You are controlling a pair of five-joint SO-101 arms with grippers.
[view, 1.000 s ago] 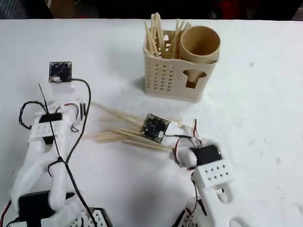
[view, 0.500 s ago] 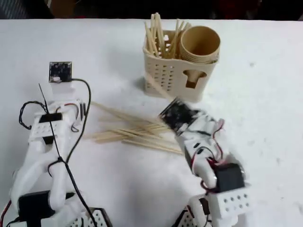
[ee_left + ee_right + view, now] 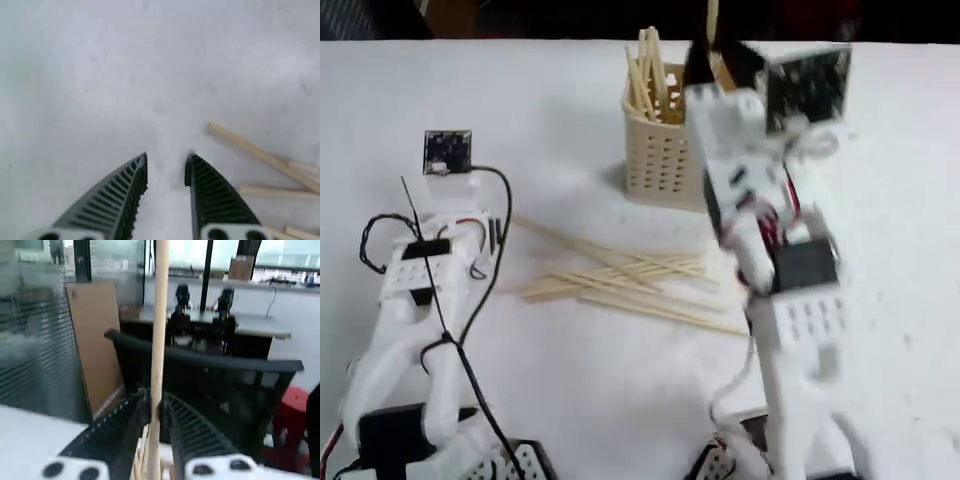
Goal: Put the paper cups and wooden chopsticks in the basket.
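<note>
My right gripper is shut on a single wooden chopstick, which stands upright between its fingers. From above, that right gripper hangs over the cream basket, and the held chopstick pokes up past it. Several chopsticks stand in the basket's left part. The raised arm hides the paper cups. A loose pile of chopsticks lies on the table's middle. My left gripper is open just above the white table, with chopstick ends close beside it; seen from above, the left gripper sits left of the pile.
The white tabletop has room to the right of the basket and toward the front. Cables trail over the left arm. A dark office chair and desks stand in the room behind the table.
My right arm has lifted from the pile on the table and swung up over the basket with one chopstick in its gripper. The left arm has stayed still.
</note>
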